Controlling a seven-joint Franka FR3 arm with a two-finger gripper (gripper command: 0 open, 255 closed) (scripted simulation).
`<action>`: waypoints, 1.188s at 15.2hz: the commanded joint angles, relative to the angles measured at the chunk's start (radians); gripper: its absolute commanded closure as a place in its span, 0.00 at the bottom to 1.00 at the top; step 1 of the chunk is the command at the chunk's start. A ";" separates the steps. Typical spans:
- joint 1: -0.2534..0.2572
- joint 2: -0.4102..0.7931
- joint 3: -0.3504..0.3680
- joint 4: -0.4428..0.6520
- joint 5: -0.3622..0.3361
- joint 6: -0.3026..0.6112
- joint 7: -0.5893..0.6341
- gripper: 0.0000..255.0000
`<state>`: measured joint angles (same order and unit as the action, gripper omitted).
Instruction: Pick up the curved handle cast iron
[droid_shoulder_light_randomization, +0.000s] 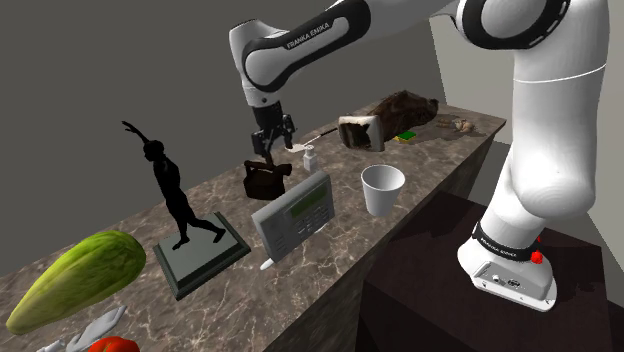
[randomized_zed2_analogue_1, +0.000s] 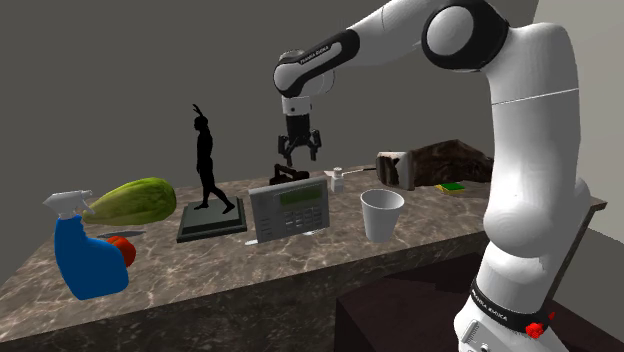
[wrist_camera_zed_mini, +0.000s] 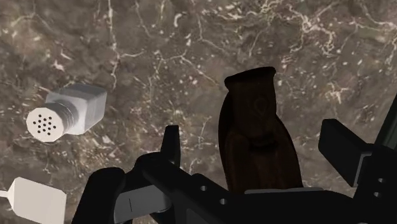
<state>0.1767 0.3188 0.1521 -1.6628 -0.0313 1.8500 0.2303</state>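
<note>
Two black fingers (wrist_camera_zed_mini: 170, 143) of the end effector (wrist_camera_zed_mini: 251, 137) stand apart, one on each side of the cast iron's (wrist_camera_zed_mini: 257, 121) dark brown curved handle, neither touching it. On the marbled bench (droid_shoulder_light_randomization: 435, 158) a white cup (droid_shoulder_light_randomization: 383, 188) stands beside a grey keypad panel (droid_shoulder_light_randomization: 295, 212), with the iron just behind it. The arm (droid_shoulder_light_randomization: 305, 40) above reads "FRANKA EMIKA".

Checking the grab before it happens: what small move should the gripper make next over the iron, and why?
Probably lower straight down a little: the open gripper hangs over the iron, whose handle lines up between the fingers, untouched.
</note>
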 joint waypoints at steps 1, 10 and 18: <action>0.017 0.091 0.006 0.101 -0.010 -0.011 0.007 0.00; 0.018 0.123 0.003 0.045 -0.015 0.077 0.009 0.00; 0.018 0.125 0.003 0.048 -0.016 0.076 0.009 1.00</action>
<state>0.1947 0.4425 0.1545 -1.6148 -0.0469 1.9255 0.2392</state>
